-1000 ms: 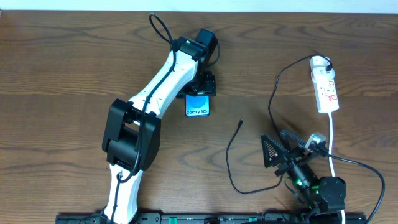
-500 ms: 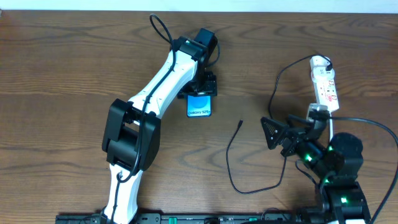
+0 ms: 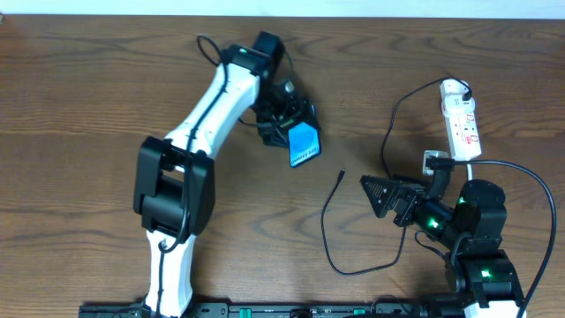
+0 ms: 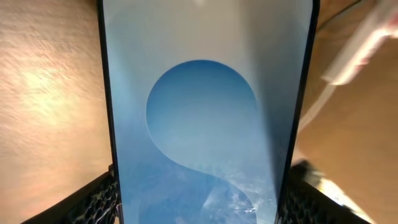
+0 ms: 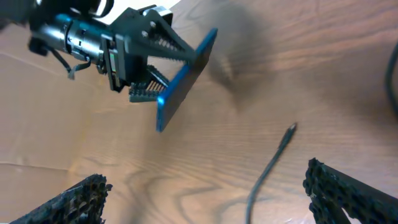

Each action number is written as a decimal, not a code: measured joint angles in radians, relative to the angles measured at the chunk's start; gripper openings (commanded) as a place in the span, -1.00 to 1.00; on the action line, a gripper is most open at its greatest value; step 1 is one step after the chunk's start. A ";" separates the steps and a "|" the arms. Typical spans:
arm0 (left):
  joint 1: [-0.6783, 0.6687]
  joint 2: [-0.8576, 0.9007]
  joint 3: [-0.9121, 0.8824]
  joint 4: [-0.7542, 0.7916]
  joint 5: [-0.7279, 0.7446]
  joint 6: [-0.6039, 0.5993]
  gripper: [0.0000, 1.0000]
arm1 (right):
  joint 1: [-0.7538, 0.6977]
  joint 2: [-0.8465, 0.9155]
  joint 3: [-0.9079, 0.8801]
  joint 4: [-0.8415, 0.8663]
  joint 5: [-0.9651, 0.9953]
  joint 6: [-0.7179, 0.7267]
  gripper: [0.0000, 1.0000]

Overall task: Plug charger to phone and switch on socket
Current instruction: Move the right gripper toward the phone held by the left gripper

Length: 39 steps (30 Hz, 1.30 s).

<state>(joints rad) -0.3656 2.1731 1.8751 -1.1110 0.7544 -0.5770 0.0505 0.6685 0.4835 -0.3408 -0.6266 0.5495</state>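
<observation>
My left gripper (image 3: 284,121) is shut on the phone (image 3: 303,144), a slim black-framed slab with a blue-and-white screen, held tilted above the table. The phone fills the left wrist view (image 4: 205,112) and shows edge-on in the right wrist view (image 5: 183,81). The charger, a thin black cable (image 3: 328,231), lies looped on the table with its connector tip (image 3: 342,174) right of the phone; the tip also shows in the right wrist view (image 5: 290,129). My right gripper (image 3: 378,195) is open and empty, right of the tip. The white socket strip (image 3: 463,123) lies at the far right.
The socket's white cord (image 3: 470,205) runs down past my right arm. The black cable (image 3: 395,115) arcs up to the plug at the strip's top end (image 3: 454,87). Bare wooden table (image 3: 88,106) lies to the left.
My left gripper lifted the phone, tilted it and swung it right toward the cable tip. My right arm came up from the front edge and moved left toward the tip.
</observation>
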 measured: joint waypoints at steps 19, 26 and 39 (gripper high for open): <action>0.087 0.000 -0.001 0.204 0.111 -0.417 0.46 | 0.294 0.441 0.627 -0.444 0.368 0.160 0.98; 0.087 0.000 -0.002 0.220 0.097 -0.554 0.47 | 0.386 0.682 0.751 -0.383 0.546 0.241 0.84; 0.087 0.000 -0.002 0.260 0.097 -0.605 0.47 | 0.416 0.830 0.758 -0.169 0.578 0.304 0.82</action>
<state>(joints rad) -0.2783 2.1731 1.8736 -0.8509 0.8513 -1.1820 0.4664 1.4982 1.2411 -0.5098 -0.0490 0.8536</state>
